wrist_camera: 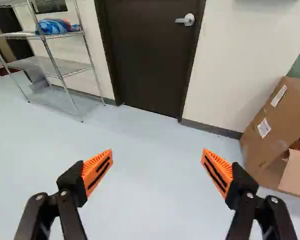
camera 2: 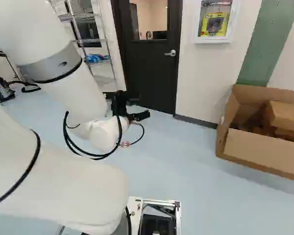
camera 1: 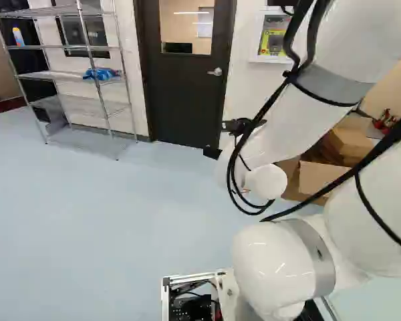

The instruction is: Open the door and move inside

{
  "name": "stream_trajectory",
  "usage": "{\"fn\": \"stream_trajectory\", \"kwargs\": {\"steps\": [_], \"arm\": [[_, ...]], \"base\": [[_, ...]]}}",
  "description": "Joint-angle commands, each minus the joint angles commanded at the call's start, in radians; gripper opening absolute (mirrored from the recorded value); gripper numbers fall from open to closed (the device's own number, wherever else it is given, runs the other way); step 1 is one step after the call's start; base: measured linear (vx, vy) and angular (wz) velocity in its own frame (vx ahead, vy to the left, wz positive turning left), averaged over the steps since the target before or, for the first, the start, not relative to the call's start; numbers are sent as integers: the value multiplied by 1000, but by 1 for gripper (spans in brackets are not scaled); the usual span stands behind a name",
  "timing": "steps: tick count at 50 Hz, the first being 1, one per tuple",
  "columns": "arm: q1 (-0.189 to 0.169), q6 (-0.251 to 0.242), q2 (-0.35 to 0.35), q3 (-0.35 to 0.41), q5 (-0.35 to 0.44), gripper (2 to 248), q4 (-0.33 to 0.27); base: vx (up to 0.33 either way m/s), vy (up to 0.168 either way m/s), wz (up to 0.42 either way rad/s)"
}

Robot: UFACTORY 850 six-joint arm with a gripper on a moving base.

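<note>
Floor (wrist_camera: 155, 200): smooth, pale blue, meeting the wall (wrist_camera: 220, 75) at a dark baseboard (wrist_camera: 210, 128).
Door (wrist_camera: 150, 60): dark, flat, closed, ahead of the gripper (camera 2: 138, 106); metal lever handle (wrist_camera: 189, 19) by its edge nearer the cardboard box (wrist_camera: 280, 115).
Shelving (wrist_camera: 65, 66): metal wire, beside the opposite edge.
Gripper: released, ribbed orange pads (wrist_camera: 98, 169) well apart.
Base views only: door's glass pane (camera 1: 187, 27).
Wrist view only: box's white labels (wrist_camera: 264, 128).

The arm (camera 1: 291, 134) reaches forward, bent, its gripper (camera 2: 132, 106) seemingly tipped slightly down, orange-padded fingers (wrist_camera: 97, 171) wide apart.
</note>
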Motion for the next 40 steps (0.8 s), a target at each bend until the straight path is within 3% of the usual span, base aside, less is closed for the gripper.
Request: {"fn": "stream_trajectory", "kwargs": {"steps": [14,40], "arm": [[0,0,0,0,0,247,0],[0,0,0,0,0,247,0]], "base": [[71,17,-8],[163,58,-19]]}}
